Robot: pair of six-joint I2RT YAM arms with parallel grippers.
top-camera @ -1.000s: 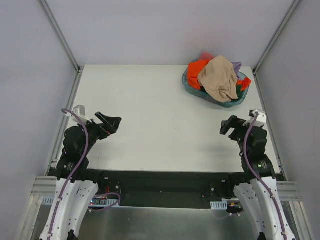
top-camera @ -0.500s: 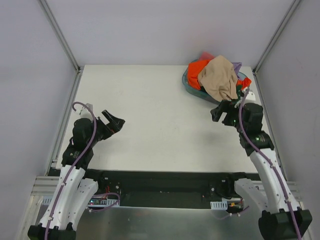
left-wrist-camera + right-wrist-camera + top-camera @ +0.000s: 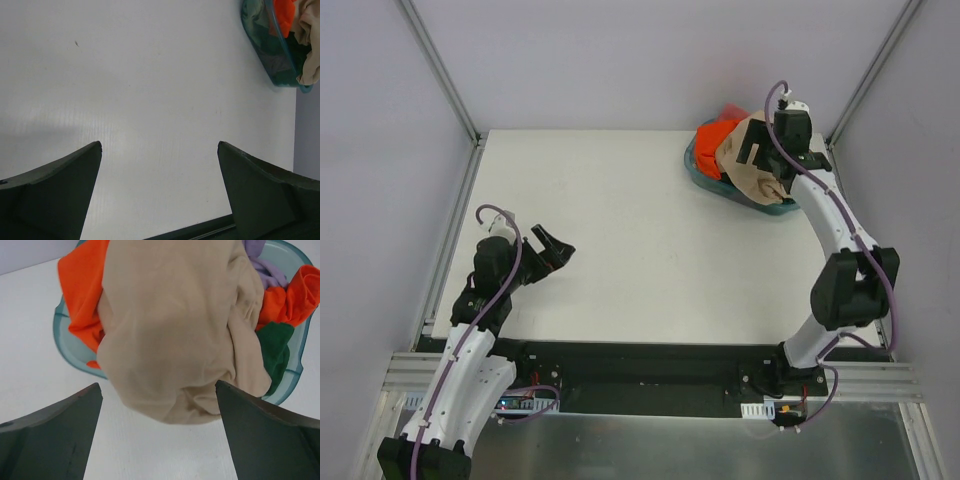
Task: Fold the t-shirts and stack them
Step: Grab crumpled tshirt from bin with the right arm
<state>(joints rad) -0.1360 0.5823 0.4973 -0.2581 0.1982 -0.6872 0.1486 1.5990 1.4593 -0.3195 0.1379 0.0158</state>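
The t-shirts lie heaped in a teal basin (image 3: 703,180) at the far right of the table. A large tan-beige shirt (image 3: 175,330) is on top and hangs over the basin's near rim. Orange (image 3: 80,290), lilac (image 3: 260,260) and dark green (image 3: 275,350) shirts show around it. My right gripper (image 3: 157,384) is open and empty above the near edge of the tan shirt; it also shows in the top view (image 3: 757,155). My left gripper (image 3: 555,248) is open and empty above bare table near the front left, and also shows in the left wrist view (image 3: 160,143).
The white table (image 3: 610,220) is framed by metal rails (image 3: 460,210) on the left and right, with grey walls beyond. The basin (image 3: 260,45) shows at the top right of the left wrist view, with the table's dark front edge at the bottom.
My right arm has reached far out from the front right to over the basin and the tan shirt. The left gripper has shifted slightly forward and right. The shirts have not moved.
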